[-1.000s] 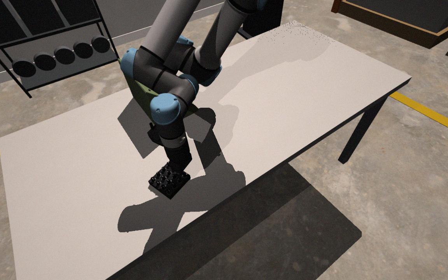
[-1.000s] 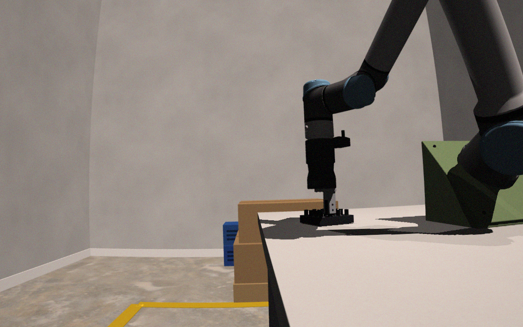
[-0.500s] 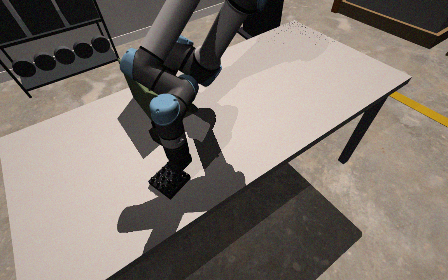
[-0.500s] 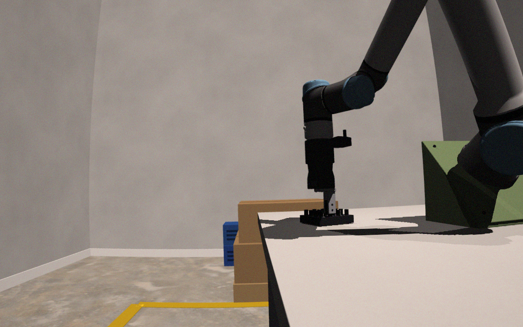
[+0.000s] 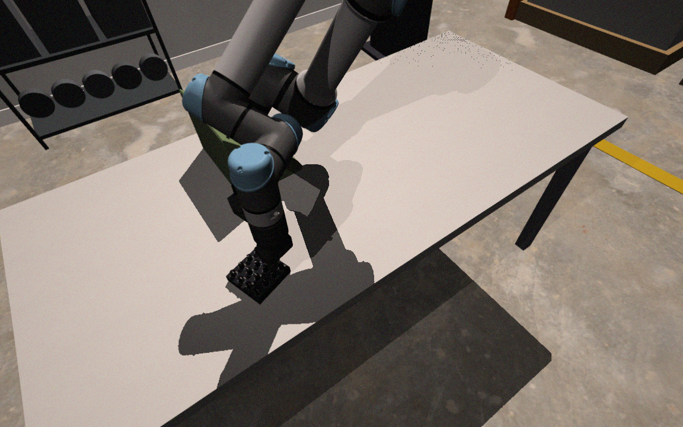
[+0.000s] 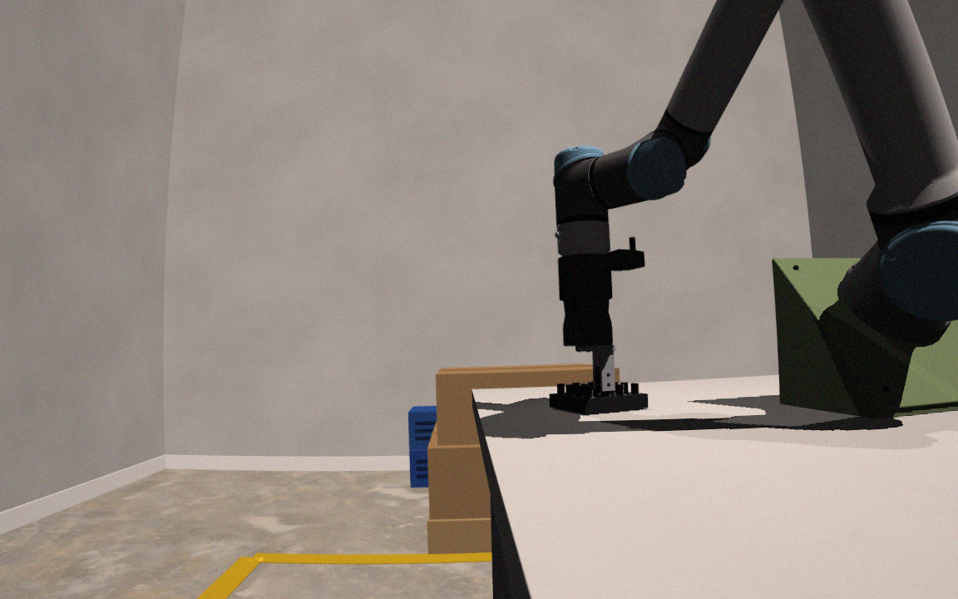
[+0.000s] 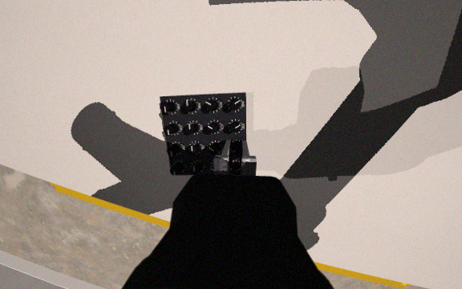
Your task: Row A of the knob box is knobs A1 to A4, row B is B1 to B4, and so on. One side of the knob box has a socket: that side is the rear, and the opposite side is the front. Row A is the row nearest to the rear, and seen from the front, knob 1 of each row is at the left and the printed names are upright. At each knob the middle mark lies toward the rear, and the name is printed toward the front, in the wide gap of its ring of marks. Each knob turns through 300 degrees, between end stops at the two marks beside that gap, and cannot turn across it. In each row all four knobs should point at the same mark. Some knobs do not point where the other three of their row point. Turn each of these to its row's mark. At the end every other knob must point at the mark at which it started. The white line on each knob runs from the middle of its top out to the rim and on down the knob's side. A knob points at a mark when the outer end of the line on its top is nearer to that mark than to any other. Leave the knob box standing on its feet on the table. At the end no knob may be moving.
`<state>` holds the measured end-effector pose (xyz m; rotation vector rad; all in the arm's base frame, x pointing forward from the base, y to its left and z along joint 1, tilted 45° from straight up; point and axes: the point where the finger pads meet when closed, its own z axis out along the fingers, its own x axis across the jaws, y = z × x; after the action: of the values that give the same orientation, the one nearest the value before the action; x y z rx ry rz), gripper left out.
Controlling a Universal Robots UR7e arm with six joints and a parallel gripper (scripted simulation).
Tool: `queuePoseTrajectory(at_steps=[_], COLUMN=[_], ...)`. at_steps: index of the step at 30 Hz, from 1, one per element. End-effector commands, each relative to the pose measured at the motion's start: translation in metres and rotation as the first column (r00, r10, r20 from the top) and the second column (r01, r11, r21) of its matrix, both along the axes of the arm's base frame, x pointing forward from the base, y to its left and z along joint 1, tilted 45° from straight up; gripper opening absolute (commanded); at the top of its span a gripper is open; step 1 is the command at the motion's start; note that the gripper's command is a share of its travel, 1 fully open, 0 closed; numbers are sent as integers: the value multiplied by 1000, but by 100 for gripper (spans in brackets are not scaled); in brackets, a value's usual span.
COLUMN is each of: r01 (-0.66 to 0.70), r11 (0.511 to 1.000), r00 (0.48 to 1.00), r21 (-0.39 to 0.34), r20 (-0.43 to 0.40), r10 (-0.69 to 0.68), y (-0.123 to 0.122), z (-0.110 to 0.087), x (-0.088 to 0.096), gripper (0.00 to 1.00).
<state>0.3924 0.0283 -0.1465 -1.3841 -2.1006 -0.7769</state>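
The black knob box (image 5: 260, 275) stands on its feet on the white table, near the front edge. It also shows in the exterior view (image 6: 598, 398) and in the wrist view (image 7: 204, 128). My gripper (image 5: 270, 257) points straight down onto the box. In the wrist view the fingers are shut on a knob in the right-hand column, near the nearest edge of the box. That knob is mostly hidden by the fingers, and I cannot read its name. White lines show on the knobs of the two far rows; the near rows lie in shadow.
The arm's green wedge base (image 6: 891, 349) stands on the table behind the box. The table's edge (image 5: 333, 313) runs close by the box. Beyond the table are stacked cardboard boxes (image 6: 460, 447) and a blue crate (image 6: 421, 447). A rack (image 5: 68, 69) stands on the floor.
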Motion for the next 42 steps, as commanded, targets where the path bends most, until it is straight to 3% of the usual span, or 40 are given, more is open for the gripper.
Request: queuePoseTrajectory(at_steps=[1,12,13,42], r01=[4,3,3,4], r11=[1000,1000,1000,1000], r00=[1000,1000,1000,1000], r21=[2,2,2,-2], r20=[-5,-5,-5,0], r10=[-4,-3,-3,-4], y=[0,0,0,-8], z=[-1,-1,-1,6], x=[0,0,0,2], gripper=[30,30,46,46])
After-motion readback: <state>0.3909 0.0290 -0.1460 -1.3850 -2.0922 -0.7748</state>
